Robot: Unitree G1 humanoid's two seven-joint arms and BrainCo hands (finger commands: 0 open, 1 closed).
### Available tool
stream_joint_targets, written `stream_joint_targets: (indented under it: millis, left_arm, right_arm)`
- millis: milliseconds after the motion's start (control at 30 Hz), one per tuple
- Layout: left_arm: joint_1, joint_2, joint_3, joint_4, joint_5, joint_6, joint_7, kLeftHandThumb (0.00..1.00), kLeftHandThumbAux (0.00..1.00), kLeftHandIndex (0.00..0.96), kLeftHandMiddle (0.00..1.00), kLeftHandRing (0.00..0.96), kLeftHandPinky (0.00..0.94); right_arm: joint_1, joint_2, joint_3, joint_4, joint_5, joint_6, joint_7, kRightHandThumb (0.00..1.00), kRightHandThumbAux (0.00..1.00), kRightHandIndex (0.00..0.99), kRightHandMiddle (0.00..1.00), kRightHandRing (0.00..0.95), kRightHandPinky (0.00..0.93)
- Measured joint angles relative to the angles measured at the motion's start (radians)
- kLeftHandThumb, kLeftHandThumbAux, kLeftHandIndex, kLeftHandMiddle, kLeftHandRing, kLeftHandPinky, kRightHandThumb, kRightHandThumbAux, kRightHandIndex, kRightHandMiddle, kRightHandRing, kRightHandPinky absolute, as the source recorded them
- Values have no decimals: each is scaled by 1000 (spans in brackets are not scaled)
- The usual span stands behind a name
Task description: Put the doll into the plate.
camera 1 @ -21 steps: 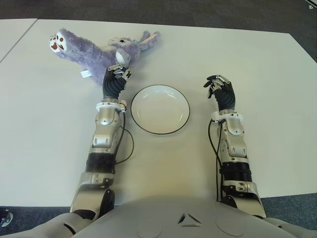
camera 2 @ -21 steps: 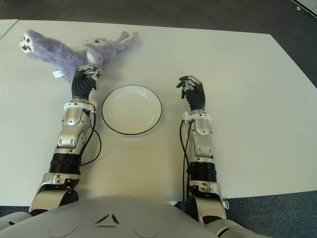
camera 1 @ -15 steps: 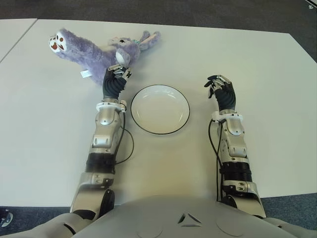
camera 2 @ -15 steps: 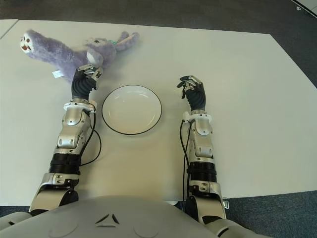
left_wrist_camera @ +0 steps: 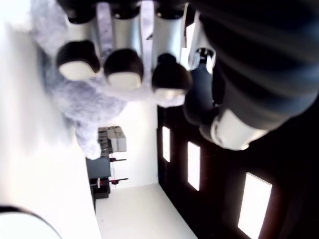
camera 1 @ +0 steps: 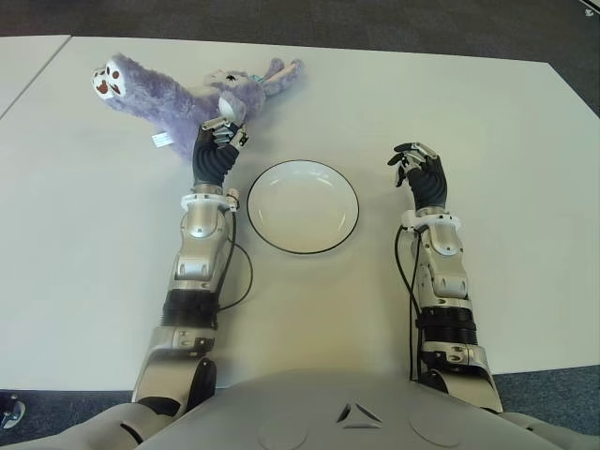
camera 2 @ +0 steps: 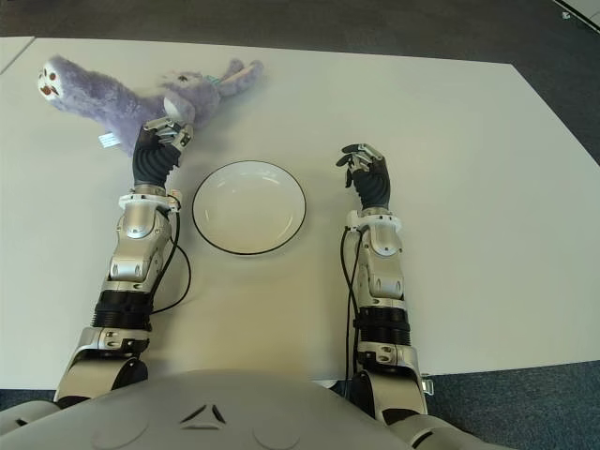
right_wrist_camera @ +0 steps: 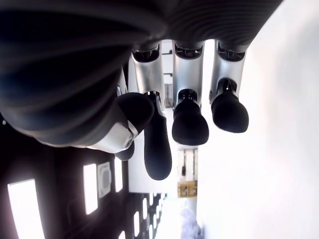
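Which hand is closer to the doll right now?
Left. The left hand is right at the doll, fingertips at its fur, nothing grasped. The right hand shows right of the plate, far from the doll.

1. A white table [camera 1: 525,187] fills most of both eye views.
2. A second white tabletop [camera 1: 23,61] shows at the table's far left corner, split from it by a narrow gap.
3. Dark grey floor [camera 1: 375,23] runs beyond the table's far edge and past its right side.

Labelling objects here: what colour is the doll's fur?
Lilac purple doll, with white paw pads; clearest in the left eye view.
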Motion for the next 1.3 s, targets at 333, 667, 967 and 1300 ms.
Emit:
stream_joint_targets:
  millis: [333,667,967,1300]
  left_arm:
    - [4,18,-22,4,97,-88,45,718,703,443,866,877,863]
    - [28,119,-80,-35,472,-131,267,710,704,443,872,881,884]
    - [54,181,-126,-67,661,-88,386,704,705,442,873,879,880]
    - [68,207,-146,-103,653,-86,385,703,704,440,824,833,828]
  right_arm:
    - [0,7,1,-14,-6,6,-13,849,674,426,590,772,753]
    - [0,6,2,-27,-8,21,-12,849,674,425,590,771,749]
    - [7,-2,3,-33,-9,45,-8,849,675,426,593,775,758]
    - [3,-4,2,-16,-7,45,-8,849,674,426,591,776,752]
